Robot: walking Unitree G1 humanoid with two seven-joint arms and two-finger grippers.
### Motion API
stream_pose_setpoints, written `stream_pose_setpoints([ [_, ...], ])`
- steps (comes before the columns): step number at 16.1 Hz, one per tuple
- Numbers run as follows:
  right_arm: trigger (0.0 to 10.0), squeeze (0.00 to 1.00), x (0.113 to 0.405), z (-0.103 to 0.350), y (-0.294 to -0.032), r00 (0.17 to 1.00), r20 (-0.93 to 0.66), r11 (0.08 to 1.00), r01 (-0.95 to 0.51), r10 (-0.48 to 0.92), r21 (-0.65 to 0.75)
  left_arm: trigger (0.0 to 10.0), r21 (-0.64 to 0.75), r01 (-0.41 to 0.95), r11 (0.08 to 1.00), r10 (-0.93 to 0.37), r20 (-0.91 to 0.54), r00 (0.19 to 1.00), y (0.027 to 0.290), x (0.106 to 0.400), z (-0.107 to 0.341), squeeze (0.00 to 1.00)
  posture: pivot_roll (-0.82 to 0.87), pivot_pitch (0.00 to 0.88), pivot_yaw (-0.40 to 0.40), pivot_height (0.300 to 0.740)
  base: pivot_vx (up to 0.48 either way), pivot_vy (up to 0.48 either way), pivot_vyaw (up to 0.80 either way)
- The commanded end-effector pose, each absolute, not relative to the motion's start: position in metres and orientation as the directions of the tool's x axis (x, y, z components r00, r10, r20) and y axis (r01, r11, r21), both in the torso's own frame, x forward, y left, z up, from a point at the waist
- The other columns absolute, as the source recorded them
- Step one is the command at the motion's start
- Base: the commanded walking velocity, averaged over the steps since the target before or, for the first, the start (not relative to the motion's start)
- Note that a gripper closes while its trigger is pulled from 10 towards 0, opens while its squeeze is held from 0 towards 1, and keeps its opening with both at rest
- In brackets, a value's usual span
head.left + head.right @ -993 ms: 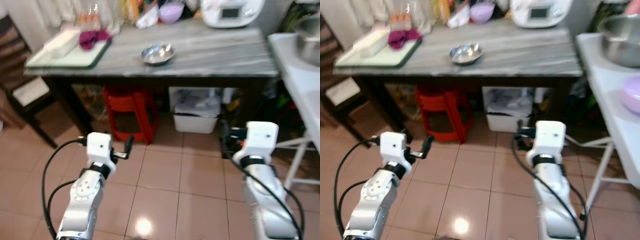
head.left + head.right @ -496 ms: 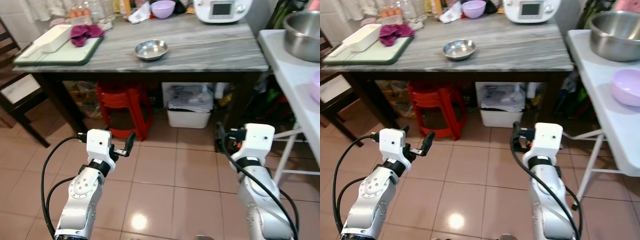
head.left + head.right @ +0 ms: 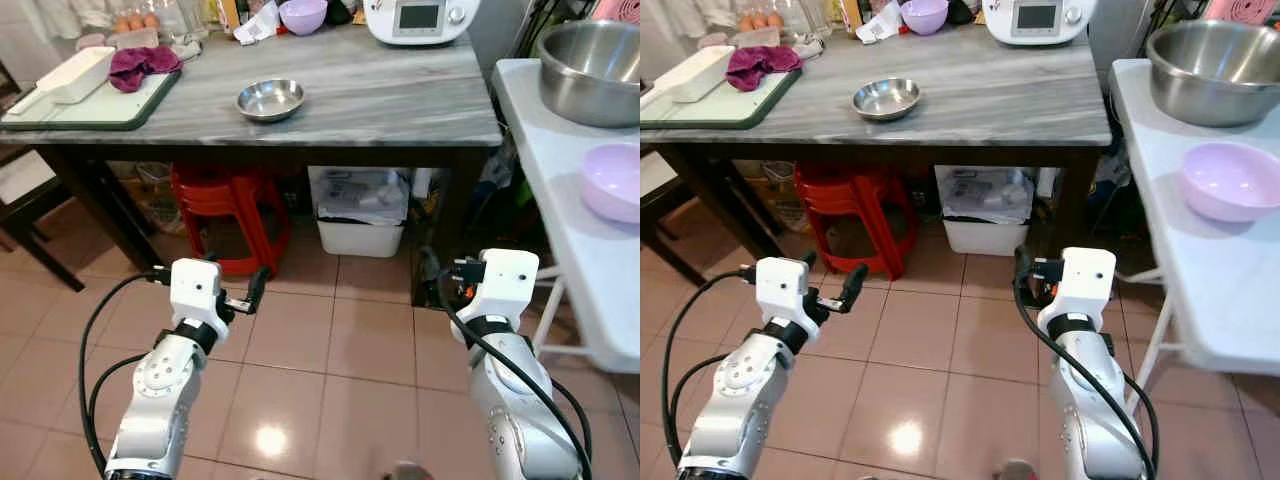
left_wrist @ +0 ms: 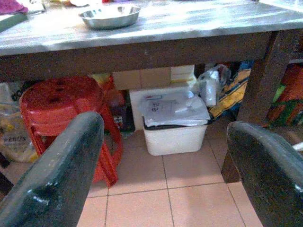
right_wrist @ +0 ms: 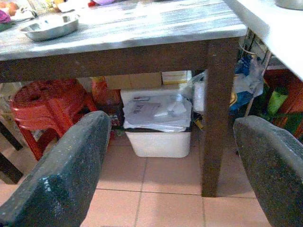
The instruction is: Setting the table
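Note:
A small steel bowl (image 3: pixel 270 99) sits on the grey marble table (image 3: pixel 400 95), near its front edge. A pale purple bowl (image 3: pixel 1232 180) rests on the white table (image 3: pixel 1160 230) at my right, in front of a large steel mixing bowl (image 3: pixel 1215 58). Another purple bowl (image 3: pixel 303 14) stands at the back of the marble table. My left gripper (image 4: pixel 163 146) is open and holds nothing, at about table-top height and pointing under the marble table. My right gripper (image 5: pixel 170 151) is open too, at the same height, close to the white table's edge.
A green tray (image 3: pixel 70 105) with a white container (image 3: pixel 75 72) and a magenta cloth (image 3: pixel 140 62) lies at the table's left end. A white appliance (image 3: pixel 418 18) stands at the back. Under the table are red stools (image 3: pixel 225 200) and a white bin (image 3: pixel 362 215). A dark chair (image 3: pixel 25 205) stands left.
The camera has swung right and steadied, bringing the white table with its purple bowl and large steel bowl into view. Both arms hold the same pose.

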State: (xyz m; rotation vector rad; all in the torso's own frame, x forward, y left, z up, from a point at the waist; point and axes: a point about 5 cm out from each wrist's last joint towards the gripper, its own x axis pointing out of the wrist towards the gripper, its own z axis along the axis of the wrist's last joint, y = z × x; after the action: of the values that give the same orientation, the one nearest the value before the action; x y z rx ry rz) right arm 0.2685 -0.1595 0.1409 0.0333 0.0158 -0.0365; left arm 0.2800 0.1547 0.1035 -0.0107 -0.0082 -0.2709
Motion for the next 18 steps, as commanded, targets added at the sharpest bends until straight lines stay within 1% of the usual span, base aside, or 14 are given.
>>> stream_pose_setpoints([
  [1,10.0,0.00,0.268,0.143,-0.162,0.999,-0.012,0.999,0.053,-0.053,-0.002,10.0,-0.012,0.277,0.961,-0.277,0.006,0.961,0.153,0.279,0.103,0.00,-0.22,0.124,0.087,0.740,0.000,-0.382,0.00],
  [2,10.0,0.00,0.268,0.142,-0.159,0.999,0.003,0.999,0.032,-0.032,0.002,10.0,-0.011,0.280,0.960,-0.280,0.006,0.960,0.152,0.279,0.103,0.00,-0.22,0.122,0.087,0.740,0.000,-0.386,0.00],
  [5,10.0,0.00,0.269,0.145,-0.158,1.000,0.010,1.000,0.026,-0.026,0.003,10.0,-0.015,0.290,0.957,-0.290,0.008,0.957,0.152,0.279,0.103,0.00,-0.22,0.121,0.084,0.740,0.000,-0.387,0.00],
  [7,10.0,0.00,0.268,0.146,-0.157,1.000,0.001,0.999,-0.005,0.005,0.051,10.0,-0.015,0.294,0.956,-0.294,0.010,0.956,0.152,0.279,0.103,0.00,-0.22,0.119,0.081,0.740,0.000,-0.386,0.00],
  [12,10.0,0.00,0.265,0.159,-0.161,0.997,0.083,1.000,-0.003,0.001,0.025,10.0,-0.036,0.327,0.944,-0.326,0.037,0.945,0.148,0.277,0.111,0.00,-0.22,0.119,0.074,0.740,0.000,-0.379,0.00],
  [18,10.0,0.00,0.261,0.159,-0.158,0.997,0.083,0.999,-0.008,0.006,0.031,10.0,-0.039,0.359,0.933,-0.358,0.028,0.933,0.146,0.273,0.109,0.00,-0.22,0.123,0.067,0.740,0.000,-0.371,0.00],
])
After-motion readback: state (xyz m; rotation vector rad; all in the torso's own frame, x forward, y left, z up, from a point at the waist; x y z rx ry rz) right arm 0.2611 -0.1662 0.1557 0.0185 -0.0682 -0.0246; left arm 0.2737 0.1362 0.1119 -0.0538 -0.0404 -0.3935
